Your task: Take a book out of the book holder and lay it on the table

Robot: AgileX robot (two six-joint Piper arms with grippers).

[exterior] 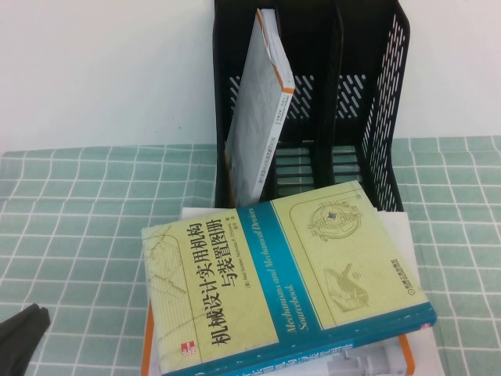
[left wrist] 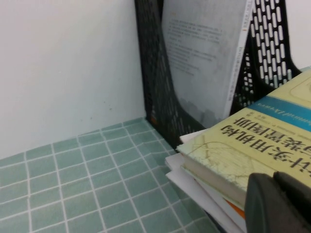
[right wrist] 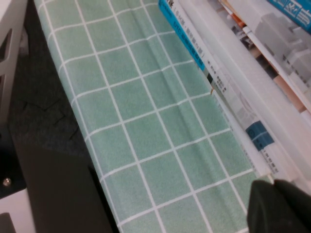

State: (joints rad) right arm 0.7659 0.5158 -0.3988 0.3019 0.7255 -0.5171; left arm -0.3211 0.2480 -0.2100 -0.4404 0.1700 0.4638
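The book [exterior: 290, 282], pale yellow-green with a teal-blue spine, lies flat and cover up on a stack of other books in front of the book holder [exterior: 383, 117]. It also shows in the left wrist view [left wrist: 243, 145]. The black book holder stands at the back of the table [exterior: 70, 219]. My left gripper [exterior: 19, 333] is held well above the table at the front left, apart from the book, shut and empty [left wrist: 274, 178]. My right gripper [right wrist: 273, 183] is out of the high view. It is shut and empty, beside the stack's spines near the table's edge.
A thin white book with an orange-edged spine [exterior: 262, 102] leans in the holder's left slot. White and orange books [left wrist: 204, 187] lie under the yellow-green one. A white wall stands behind. The table's edge and dark floor [right wrist: 43, 145] show in the right wrist view.
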